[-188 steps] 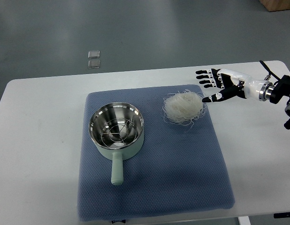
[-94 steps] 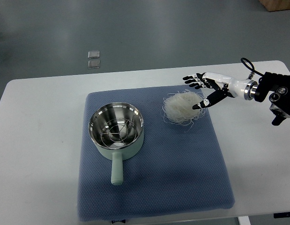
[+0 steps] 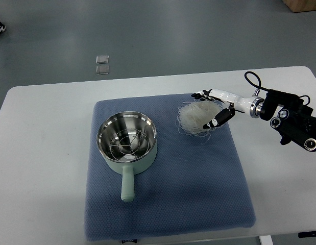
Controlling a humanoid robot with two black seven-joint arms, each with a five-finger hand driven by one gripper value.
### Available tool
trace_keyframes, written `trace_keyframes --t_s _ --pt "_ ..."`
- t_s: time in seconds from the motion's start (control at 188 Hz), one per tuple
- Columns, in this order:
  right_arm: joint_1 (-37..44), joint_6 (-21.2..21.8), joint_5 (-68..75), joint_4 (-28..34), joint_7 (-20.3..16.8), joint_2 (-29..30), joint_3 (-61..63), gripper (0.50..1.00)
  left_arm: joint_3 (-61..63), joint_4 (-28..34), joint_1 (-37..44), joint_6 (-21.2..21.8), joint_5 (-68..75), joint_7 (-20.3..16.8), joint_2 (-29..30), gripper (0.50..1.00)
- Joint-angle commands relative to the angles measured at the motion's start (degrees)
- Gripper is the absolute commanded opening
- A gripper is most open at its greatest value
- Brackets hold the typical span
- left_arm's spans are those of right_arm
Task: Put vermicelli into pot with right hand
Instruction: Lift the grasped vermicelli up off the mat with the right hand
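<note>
one pot [image 3: 127, 143], one vermicelli nest [image 3: 196, 118] (tangled), one mat [image 3: 198, 194]

No text, label, brand, number or sign can be read on anything in the top view.

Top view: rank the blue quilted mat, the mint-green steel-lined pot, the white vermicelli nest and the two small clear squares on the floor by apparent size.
1. Blue quilted mat, largest by far.
2. Mint-green steel-lined pot, handle included.
3. White vermicelli nest.
4. Two small clear squares, smallest; they lie farther from the camera, so their true size is unsure.
</note>
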Motion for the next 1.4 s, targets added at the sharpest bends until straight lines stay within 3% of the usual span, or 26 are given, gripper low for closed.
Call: trace_keyframes --t_s 0.0,0.133,0.255,0.404,0.749,1.052,1.397 --pt "0.13 -2.89 -0.03 -0.13 -0.05 0.83 -3.04 0.921 0.0 0.0 0.0 0.01 0.0 0.0 0.0 1.0" --pt "0.13 -5.44 -0.03 -0.22 0.03 1.45 -4.71 0.897 0.0 0.0 0.0 0.01 0.0 0.0 0.0 1.0" --pt "-0.04 -5.44 -0.03 -0.22 0.03 1.54 -4.8 0.787 0.0 0.0 0.0 0.01 0.0 0.0 0.0 1.0" --pt "0.13 -5.61 -0.03 -0.22 0.03 1.54 -6.99 0.5 0.0 0.0 0.0 0.01 0.0 0.0 0.0 1.0" --pt "1.1 -5.53 1.02 0.49 0.74 1.36 -6.55 0.5 0.0 0.0 0.0 0.01 0.0 0.0 0.0 1.0" --pt "4.53 -5.09 2.51 3.21 3.46 -1.71 -6.12 0.5 0.0 0.0 0.0 0.01 0.0 0.0 0.0 1.0" --pt "9.27 -1.83 4.18 5.41 4.34 -1.8 0.48 0.5 0.0 0.0 0.0 0.01 0.0 0.0 0.0 1.0"
